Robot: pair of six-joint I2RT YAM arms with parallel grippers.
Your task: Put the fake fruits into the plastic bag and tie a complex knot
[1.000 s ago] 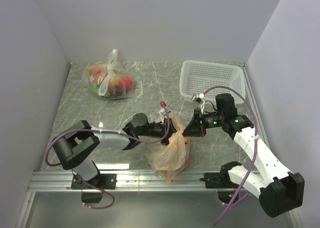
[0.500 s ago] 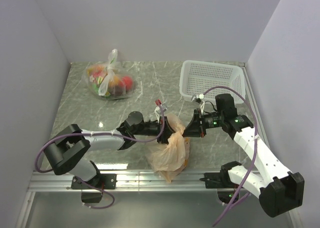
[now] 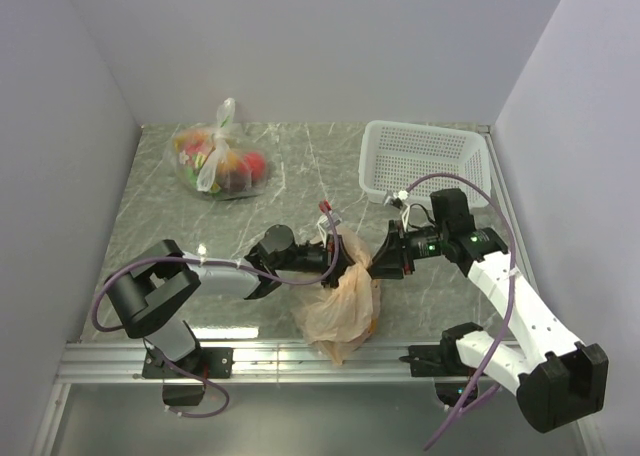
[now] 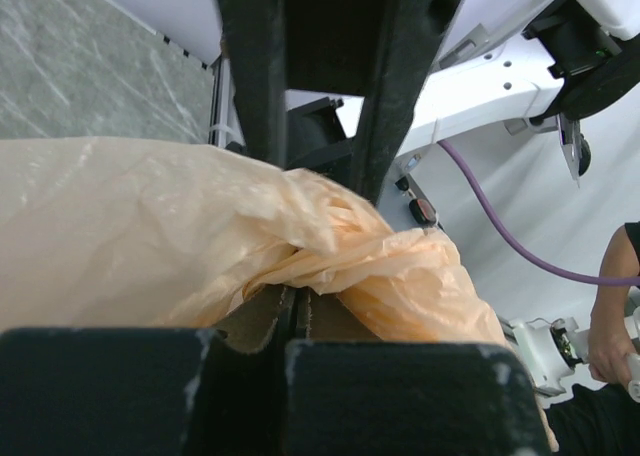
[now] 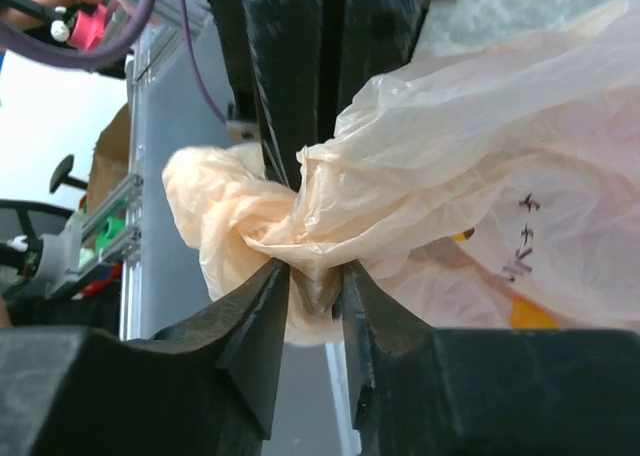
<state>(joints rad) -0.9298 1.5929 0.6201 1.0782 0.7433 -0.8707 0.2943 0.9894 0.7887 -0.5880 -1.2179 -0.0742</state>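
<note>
The peach-orange plastic bag (image 3: 341, 298) lies slumped near the table's front edge, its top bunched up between my two grippers. My left gripper (image 3: 334, 255) reaches in from the left and is shut on a twisted piece of the plastic bag (image 4: 130, 226); its pads (image 4: 262, 314) are pressed together with film coming out at the tips (image 4: 293, 296). My right gripper (image 3: 375, 257) faces it from the right. Its jaws stand apart, and a fold of the plastic bag (image 5: 450, 156) sits loosely in the gap (image 5: 315, 276). The fake fruits are visible through plastic.
A clear bag of mixed fruits with white handles (image 3: 218, 162) lies at the back left. A white perforated basket (image 3: 425, 161) stands at the back right. Walls close in the table on the left, back and right.
My right gripper's jaws have parted from shut and backed slightly right. My left gripper drew back a little, reached right again and closed on the bag's twisted top.
</note>
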